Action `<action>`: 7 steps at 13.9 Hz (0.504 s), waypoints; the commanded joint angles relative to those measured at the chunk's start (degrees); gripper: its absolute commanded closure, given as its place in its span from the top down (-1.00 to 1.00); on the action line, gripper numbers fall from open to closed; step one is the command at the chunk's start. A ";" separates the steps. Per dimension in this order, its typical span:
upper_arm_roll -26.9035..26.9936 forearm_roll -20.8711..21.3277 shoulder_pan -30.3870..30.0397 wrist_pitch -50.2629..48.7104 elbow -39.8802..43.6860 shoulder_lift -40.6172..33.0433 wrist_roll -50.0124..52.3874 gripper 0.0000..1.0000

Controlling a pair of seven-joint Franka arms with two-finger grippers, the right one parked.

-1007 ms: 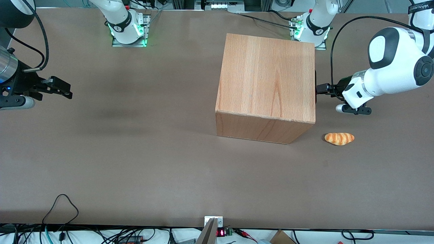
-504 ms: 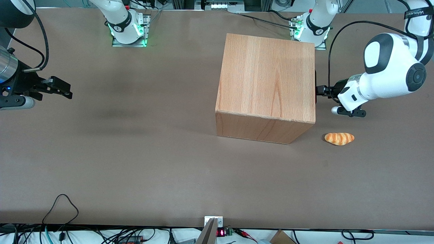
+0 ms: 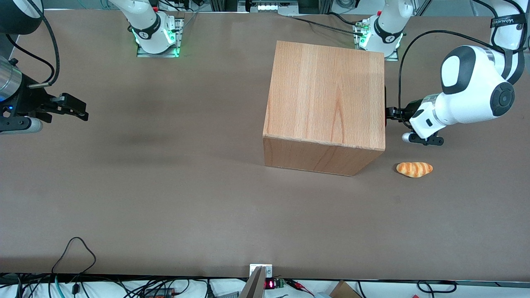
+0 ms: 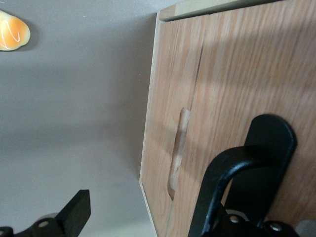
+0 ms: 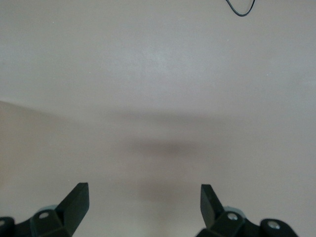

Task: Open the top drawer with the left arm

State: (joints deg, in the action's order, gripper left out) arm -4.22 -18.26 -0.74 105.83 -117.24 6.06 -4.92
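Observation:
The wooden cabinet (image 3: 327, 91) stands on the brown table, its drawer face turned toward the working arm's end. The top drawer (image 4: 247, 74) shows in the left wrist view as a light-wood front panel, flush with the panel beside it, with the rounded end of its raised black bar handle (image 4: 271, 138). The left arm (image 3: 472, 91) reaches in level with that face. Its gripper (image 3: 391, 112) is open against the drawer face. In the left wrist view the gripper (image 4: 148, 197) has one finger (image 4: 217, 182) lying at the black handle and the other over the table.
A small orange bread roll (image 3: 414, 169) lies on the table beside the cabinet, nearer the front camera than the gripper; it also shows in the left wrist view (image 4: 12, 30). A second panel with a pale slot (image 4: 177, 153) sits between the top drawer and the table.
The left arm's elbow has swung closer to the cabinet and the gripper has slid slightly nearer the front camera along the drawer face. The cabinet and roll have not moved.

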 commanded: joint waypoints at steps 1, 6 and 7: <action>0.09 1.29 -0.40 0.52 0.08 0.18 -1.05 1.00; 0.61 3.66 -0.75 0.25 0.34 0.00 -0.88 1.00; 0.70 4.11 -1.10 0.25 0.34 -0.09 -0.88 1.00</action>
State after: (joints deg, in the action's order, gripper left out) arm -4.06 -16.96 -0.90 105.89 -117.10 6.06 -4.92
